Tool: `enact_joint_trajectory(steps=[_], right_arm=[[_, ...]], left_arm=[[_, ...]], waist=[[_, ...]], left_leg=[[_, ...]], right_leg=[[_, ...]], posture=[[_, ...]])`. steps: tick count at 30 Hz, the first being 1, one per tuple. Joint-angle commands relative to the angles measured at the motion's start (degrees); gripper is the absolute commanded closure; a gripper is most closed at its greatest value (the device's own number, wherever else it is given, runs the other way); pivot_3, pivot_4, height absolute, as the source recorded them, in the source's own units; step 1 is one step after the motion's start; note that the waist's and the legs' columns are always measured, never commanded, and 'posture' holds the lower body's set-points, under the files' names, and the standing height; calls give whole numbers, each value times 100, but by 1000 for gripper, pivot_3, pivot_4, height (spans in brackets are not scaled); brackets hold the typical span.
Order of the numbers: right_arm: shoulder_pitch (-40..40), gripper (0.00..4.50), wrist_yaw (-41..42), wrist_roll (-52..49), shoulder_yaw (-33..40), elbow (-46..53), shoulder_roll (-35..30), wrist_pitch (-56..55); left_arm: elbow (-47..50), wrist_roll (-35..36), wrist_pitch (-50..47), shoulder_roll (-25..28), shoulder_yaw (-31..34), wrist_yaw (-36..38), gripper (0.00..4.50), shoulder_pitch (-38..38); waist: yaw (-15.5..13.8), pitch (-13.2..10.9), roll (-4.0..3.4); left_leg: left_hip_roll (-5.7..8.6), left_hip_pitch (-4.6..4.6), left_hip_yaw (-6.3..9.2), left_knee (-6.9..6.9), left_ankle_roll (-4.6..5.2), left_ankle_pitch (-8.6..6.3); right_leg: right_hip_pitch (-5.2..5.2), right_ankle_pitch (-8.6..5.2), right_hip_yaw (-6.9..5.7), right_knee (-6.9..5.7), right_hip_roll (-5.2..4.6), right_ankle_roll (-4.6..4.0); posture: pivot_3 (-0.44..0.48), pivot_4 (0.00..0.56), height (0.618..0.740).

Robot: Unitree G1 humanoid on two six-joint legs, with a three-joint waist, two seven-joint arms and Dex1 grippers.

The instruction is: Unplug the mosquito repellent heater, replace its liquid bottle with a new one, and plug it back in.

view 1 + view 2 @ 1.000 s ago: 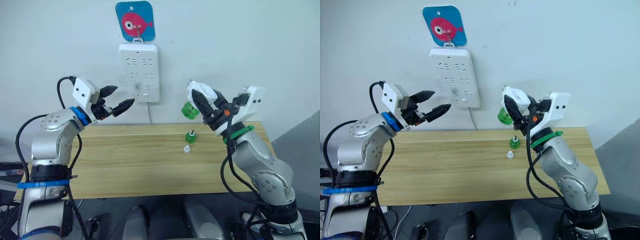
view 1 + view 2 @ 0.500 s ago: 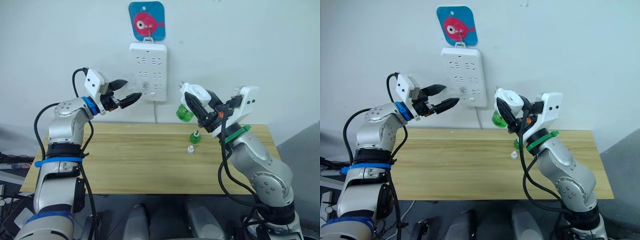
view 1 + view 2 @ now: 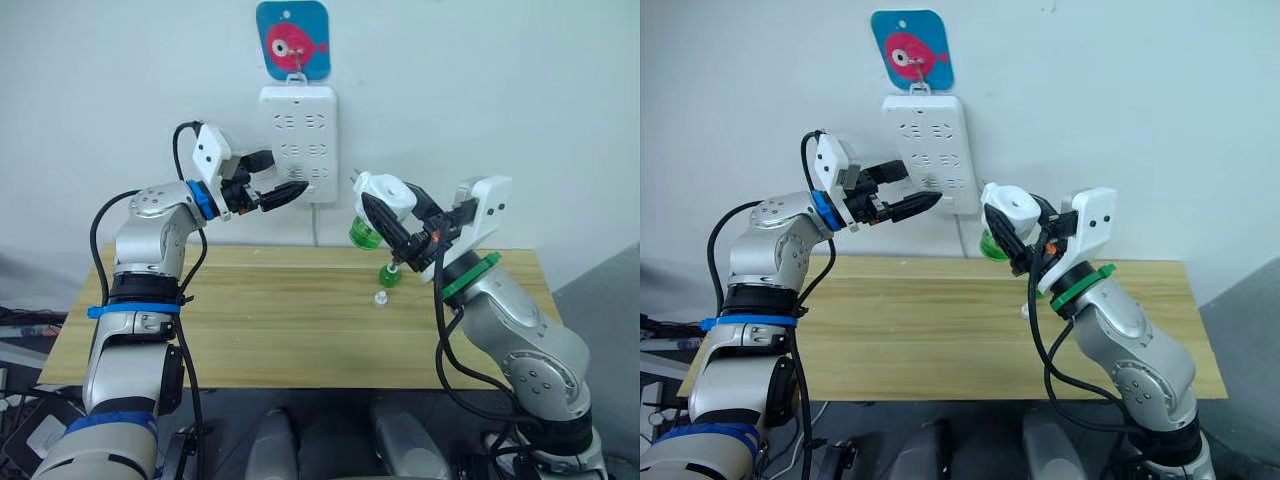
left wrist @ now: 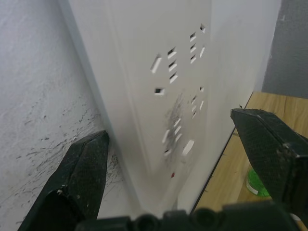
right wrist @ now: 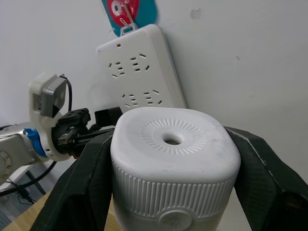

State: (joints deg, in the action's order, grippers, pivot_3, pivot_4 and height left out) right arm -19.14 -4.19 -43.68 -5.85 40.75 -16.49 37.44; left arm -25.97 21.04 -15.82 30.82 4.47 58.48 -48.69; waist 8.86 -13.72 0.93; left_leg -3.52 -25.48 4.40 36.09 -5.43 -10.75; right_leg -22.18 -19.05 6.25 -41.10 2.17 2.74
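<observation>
Right gripper (image 3: 385, 225) is seen clamped on the mosquito repellent heater (image 3: 380, 193), its two black fingers (image 5: 79, 183) pressed against either side of the white ribbed body. A green bottle (image 3: 366, 234) is fitted under the heater, held in the air above the table's back edge. Left gripper (image 3: 277, 192) is held with its fingers spread and nothing between them, tips at the lower left part of the power strip (image 3: 298, 145); in the left wrist view one finger (image 4: 82, 168) is seen beside the strip's edge against the wall, the other out over the table.

The wooden table (image 3: 250, 320) stands against a white wall. A second green bottle (image 3: 388, 274) stands upright on it near the back edge, with a small clear cap (image 3: 380, 298) just beside it, apart. Which bottle is the new one cannot be told. A blue card with a pink fish (image 3: 293, 40) hangs above the strip, and a cord (image 3: 314, 225) drops from it behind the table. Open tabletop is noted across the left and middle — the far right corner likewise.

Compared with a second ago, the left gripper has been brought a little further to the right at the strip's edge, and the heater has been carried nearer the strip. The camera has also shifted.
</observation>
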Motion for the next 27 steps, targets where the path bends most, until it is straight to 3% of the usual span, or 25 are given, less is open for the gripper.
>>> enact_joint_trajectory(steps=[1,11,15,22,27], right_arm=[[-5,1461,119,69,5,342,51,-33],[-38,1461,359,101,22,322,120,98],[-140,1462,363,235,-79,284,154,200],[-732,1464,189,1084,-482,-136,184,543],[-1236,1465,94,1654,-626,-662,463,618]], left_arm=[[422,-36,29,-4,84,-248,0,8],[625,396,-412,-223,171,-112,0,0],[480,337,-288,-265,124,-99,875,-65],[444,235,-168,-254,111,-173,3012,-36],[589,226,-241,-191,138,-206,3162,52]], waist=[[6,0,0],[40,0,0],[69,0,0],[60,1,1],[58,1,1]], left_leg=[[0,0,1,0,0,0],[2,-3,3,0,-1,1],[1,-3,4,-1,-1,1],[4,-3,8,1,-2,2],[9,-4,13,4,-12,11]], right_leg=[[0,0,-1,0,0,0],[1,0,-5,2,-2,0],[1,0,-8,1,-2,0],[3,0,-14,1,-4,0],[7,2,-18,0,-10,-4]], posture=[[-256,196,740],[-250,192,740],[-250,192,740],[-249,190,740],[-237,185,740]])
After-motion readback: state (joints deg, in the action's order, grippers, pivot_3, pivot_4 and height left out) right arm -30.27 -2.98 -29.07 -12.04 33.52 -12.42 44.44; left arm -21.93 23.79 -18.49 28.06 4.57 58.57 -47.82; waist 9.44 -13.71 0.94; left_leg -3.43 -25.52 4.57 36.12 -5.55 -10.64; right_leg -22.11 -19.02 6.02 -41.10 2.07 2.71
